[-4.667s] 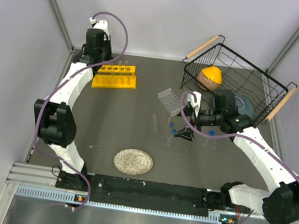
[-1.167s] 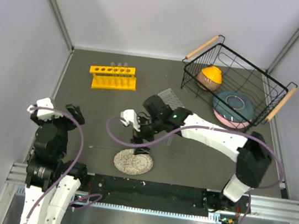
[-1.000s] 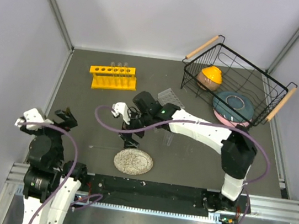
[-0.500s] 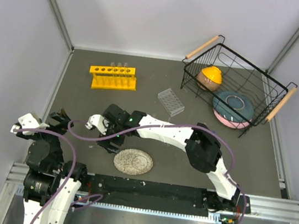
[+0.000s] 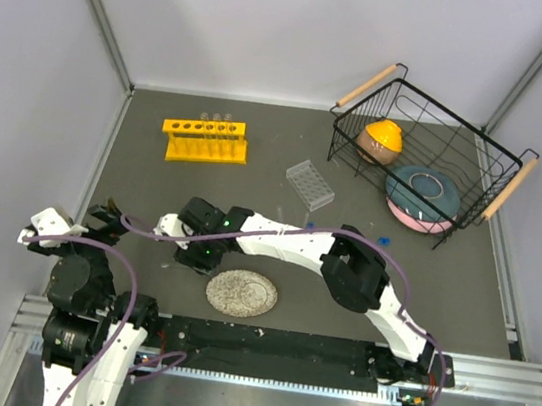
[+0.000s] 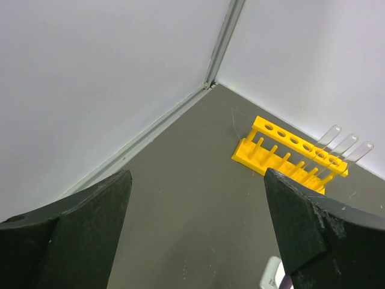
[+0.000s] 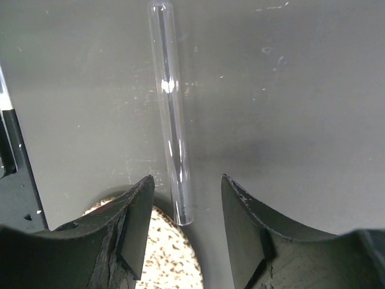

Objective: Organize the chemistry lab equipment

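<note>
A thin clear test tube (image 7: 171, 120) lies flat on the dark table, its open end just beside the speckled plate (image 7: 162, 253). My right gripper (image 7: 186, 211) is open and straddles that end, with a gap on each side of the glass. In the top view this gripper (image 5: 195, 256) reaches far left, just left of the plate (image 5: 241, 292). The yellow rack (image 5: 207, 141) at the back left holds three tubes (image 6: 343, 144) at one end. A clear grid rack (image 5: 311, 184) lies mid-table. My left gripper (image 6: 198, 229) hangs open and empty at the near left (image 5: 107, 217).
A black wire basket (image 5: 480, 152) with wooden handles stands at the back right, holding an orange-topped object (image 5: 380, 141) and stacked bowls (image 5: 419, 196). A small blue cap (image 5: 384, 240) shows by the right arm's elbow. Grey walls close in the table.
My right arm has swung left across the table to the tube by the plate, and its jaws have narrowed around it. The left arm has moved back from the yellow rack to the near left.
</note>
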`<action>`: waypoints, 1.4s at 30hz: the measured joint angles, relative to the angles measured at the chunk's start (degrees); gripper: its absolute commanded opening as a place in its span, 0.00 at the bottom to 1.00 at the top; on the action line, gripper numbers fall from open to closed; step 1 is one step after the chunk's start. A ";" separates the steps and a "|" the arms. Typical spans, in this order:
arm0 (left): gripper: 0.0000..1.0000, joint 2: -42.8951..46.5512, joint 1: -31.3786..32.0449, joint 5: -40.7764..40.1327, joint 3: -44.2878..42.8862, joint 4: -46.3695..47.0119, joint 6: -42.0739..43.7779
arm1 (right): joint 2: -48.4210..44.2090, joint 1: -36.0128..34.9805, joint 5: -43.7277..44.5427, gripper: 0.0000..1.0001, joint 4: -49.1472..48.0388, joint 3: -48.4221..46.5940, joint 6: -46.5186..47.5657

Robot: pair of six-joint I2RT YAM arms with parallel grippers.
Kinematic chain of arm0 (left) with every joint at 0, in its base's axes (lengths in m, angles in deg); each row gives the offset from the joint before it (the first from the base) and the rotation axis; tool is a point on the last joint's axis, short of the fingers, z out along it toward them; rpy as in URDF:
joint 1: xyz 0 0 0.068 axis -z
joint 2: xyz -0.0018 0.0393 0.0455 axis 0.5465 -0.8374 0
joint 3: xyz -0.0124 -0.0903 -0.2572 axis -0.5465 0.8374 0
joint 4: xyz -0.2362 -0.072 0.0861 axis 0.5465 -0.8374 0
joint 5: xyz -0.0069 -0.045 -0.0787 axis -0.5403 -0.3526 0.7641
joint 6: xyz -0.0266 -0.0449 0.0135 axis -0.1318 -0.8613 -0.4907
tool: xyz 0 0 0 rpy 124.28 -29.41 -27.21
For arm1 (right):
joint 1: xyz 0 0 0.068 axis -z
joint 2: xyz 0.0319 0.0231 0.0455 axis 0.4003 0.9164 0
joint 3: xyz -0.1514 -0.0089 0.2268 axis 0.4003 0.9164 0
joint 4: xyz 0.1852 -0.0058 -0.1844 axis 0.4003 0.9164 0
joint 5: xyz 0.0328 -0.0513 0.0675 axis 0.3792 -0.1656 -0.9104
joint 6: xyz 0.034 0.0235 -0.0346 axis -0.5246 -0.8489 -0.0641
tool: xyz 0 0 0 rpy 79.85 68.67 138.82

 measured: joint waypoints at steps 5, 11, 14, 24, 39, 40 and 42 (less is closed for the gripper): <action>0.97 0.04 0.00 -0.17 0.00 -0.48 0.02 | 1.36 -0.28 0.15 0.45 0.44 0.00 -0.50; 0.97 0.07 0.00 -0.20 0.00 -0.48 0.00 | 2.03 -0.33 1.11 0.34 0.46 0.00 -0.83; 0.97 0.07 0.00 -0.22 0.00 -0.48 0.00 | 2.78 -0.44 2.43 0.31 0.39 -0.02 -0.68; 0.97 0.11 0.00 -0.48 0.00 -0.48 -0.02 | 3.54 -0.59 5.66 0.12 0.79 -1.42 -0.31; 0.97 0.11 0.07 2.71 0.00 -0.44 0.00 | 1.81 4.52 0.85 0.10 0.94 0.04 -0.33; 0.97 0.11 0.07 3.13 0.00 -0.42 0.00 | 1.11 5.11 0.59 0.10 1.03 0.63 -0.33; 0.97 0.11 0.07 4.02 0.00 -0.42 0.00 | -0.39 6.25 0.02 0.10 1.46 1.46 -0.33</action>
